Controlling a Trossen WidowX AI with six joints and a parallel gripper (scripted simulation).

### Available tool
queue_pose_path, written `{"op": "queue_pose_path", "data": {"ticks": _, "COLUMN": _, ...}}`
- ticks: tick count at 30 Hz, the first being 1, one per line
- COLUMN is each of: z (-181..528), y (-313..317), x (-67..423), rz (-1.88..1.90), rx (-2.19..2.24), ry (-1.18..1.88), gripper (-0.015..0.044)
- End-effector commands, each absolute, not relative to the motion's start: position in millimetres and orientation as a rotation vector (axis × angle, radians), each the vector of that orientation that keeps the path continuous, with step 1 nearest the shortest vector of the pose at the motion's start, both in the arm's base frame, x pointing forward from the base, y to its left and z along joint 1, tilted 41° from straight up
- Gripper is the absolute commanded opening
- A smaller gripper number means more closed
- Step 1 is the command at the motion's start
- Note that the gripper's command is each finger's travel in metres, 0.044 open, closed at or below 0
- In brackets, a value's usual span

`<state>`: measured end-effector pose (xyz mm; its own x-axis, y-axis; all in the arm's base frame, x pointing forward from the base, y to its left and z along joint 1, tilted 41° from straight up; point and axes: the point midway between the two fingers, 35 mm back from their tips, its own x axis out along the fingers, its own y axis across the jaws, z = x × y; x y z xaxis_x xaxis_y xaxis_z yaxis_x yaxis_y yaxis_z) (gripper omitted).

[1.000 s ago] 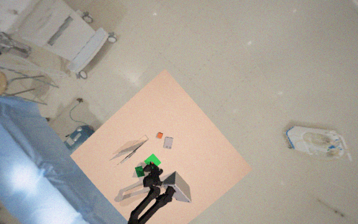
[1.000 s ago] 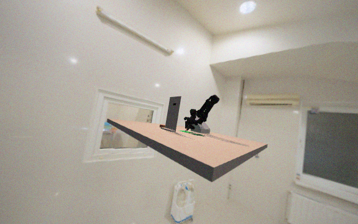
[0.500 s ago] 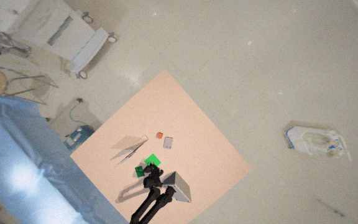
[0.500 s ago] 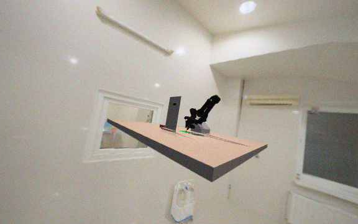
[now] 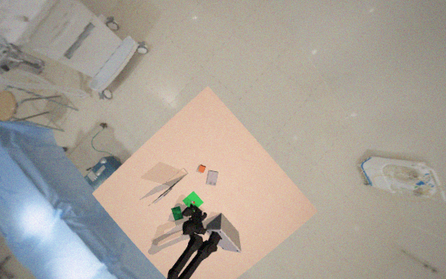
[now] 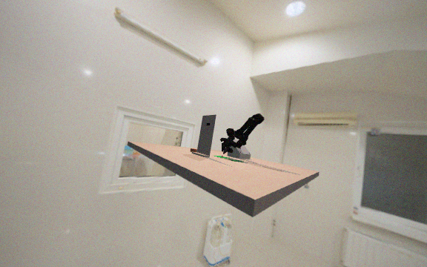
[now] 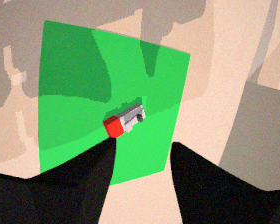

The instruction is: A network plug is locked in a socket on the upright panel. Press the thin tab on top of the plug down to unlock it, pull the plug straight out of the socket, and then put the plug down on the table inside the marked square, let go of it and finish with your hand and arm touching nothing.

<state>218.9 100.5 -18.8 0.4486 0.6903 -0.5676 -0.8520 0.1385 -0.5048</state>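
Counter: smooth, matt, peach top; edge dark grey, matt. Marked square: flat, bright green, matt, no sheen. Plug: pale grey body with red end, plastic in look, smooth. Gripper: fingers black, matt, plastic-like. Upright panel: dark grey, smooth, matt.

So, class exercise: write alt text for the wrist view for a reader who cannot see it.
A small grey plug with a red end lies on the bright green square, free of the gripper, whose two dark fingers stand apart above it.
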Motion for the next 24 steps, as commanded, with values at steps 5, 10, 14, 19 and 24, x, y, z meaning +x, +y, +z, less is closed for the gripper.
{"op": "queue_pose_path", "data": {"ticks": 5, "z": -15.0, "y": 97.4, "x": 220.2, "rz": 1.128, "rx": -0.894, "ry": 0.209, "gripper": 0.0156}}
{"op": "queue_pose_path", "data": {"ticks": 10, "z": -13.5, "y": 94.3, "x": 221.8, "rz": 1.13, "rx": -0.897, "ry": 0.212, "gripper": 0.0156}}
{"op": "queue_pose_path", "data": {"ticks": 14, "z": -12.2, "y": 91.8, "x": 223.0, "rz": 1.131, "rx": -0.899, "ry": 0.214, "gripper": 0.0156}}
{"op": "queue_pose_path", "data": {"ticks": 19, "z": -10.3, "y": 88.7, "x": 224.4, "rz": 1.132, "rx": -0.901, "ry": 0.216, "gripper": 0.0156}}
{"op": "queue_pose_path", "data": {"ticks": 24, "z": -8.2, "y": 85.6, "x": 225.6, "rz": 1.133, "rx": -0.902, "ry": 0.218, "gripper": 0.0156}}
